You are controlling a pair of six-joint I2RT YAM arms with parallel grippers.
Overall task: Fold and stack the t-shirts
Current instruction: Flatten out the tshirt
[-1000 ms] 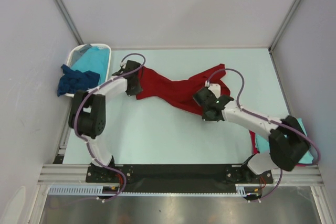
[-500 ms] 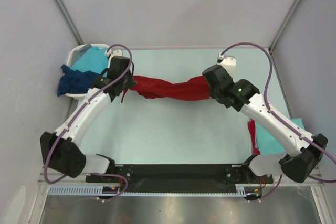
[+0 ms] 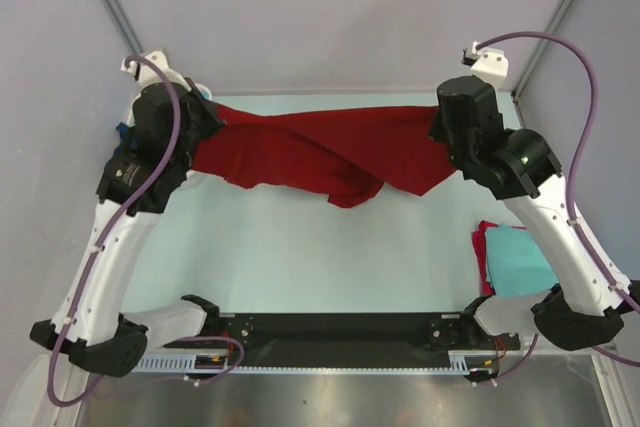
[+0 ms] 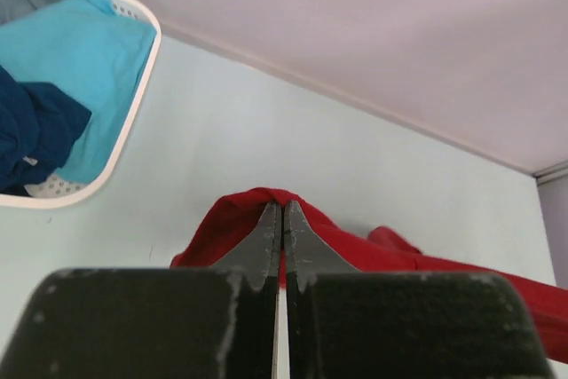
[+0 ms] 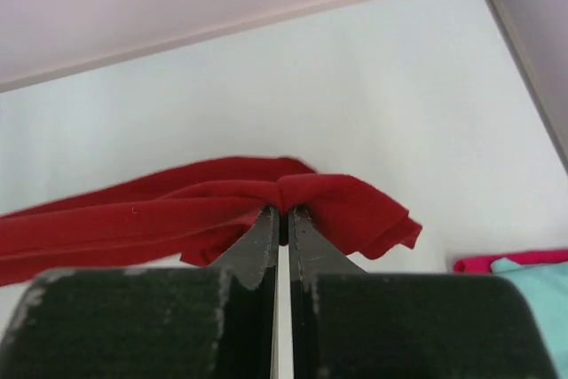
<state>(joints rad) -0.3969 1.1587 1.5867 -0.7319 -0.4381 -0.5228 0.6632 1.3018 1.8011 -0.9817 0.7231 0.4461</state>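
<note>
A dark red t-shirt [image 3: 320, 152] hangs stretched and twisted in the air between both arms, high over the table. My left gripper [image 4: 282, 210] is shut on its left end [image 4: 231, 228]. The right gripper [image 5: 286, 212] is shut on its right end [image 5: 346, 206]. In the top view both sets of fingertips show beside the wrists. A turquoise t-shirt [image 4: 84, 51] and a dark navy one [image 4: 31, 130] lie in the white basket [image 4: 138, 104]. A folded turquoise shirt [image 3: 522, 259] lies on a red one [image 3: 483, 247] at the right.
The white basket stands at the table's far left corner, mostly hidden by the left arm in the top view. The folded stack lies near the table's right edge. Grey walls close in the back and both sides.
Both arms have risen and spread apart, lifting the dark red t-shirt off the table. It went from a bunched strip to a wider hanging span.
</note>
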